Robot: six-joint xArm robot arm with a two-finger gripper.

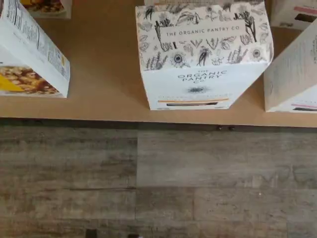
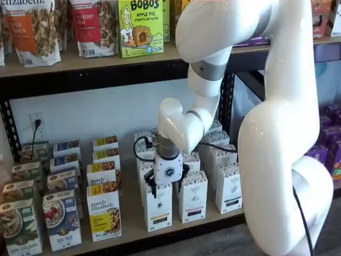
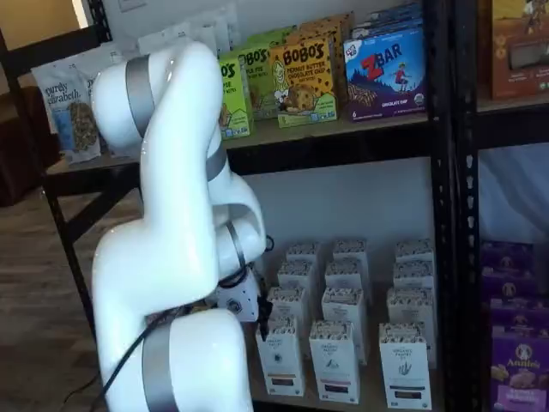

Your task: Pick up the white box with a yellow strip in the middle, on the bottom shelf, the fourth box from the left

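Observation:
The white box [image 1: 203, 54] stands upright at the front of the bottom shelf [image 1: 99, 89], its flower-printed top and thin yellow strip showing in the wrist view. In both shelf views it is the front carton [image 2: 158, 213] [image 3: 280, 360] of its row. My gripper [image 2: 168, 186] hangs at the top front of this box, white body upward, black fingers [image 2: 152, 188] spread apart beside the box's top. The box rests on the board and nothing is held. In a shelf view only one black finger [image 3: 262, 324] shows beside the arm.
A "purely elizabeth" box [image 1: 29, 54] [image 2: 104, 213] stands to one side of the target. A like white carton with a pink-purple strip [image 1: 292, 74] [image 2: 193, 197] stands on the other. More white cartons line up behind. Wood floor [image 1: 148, 188] lies before the shelf edge.

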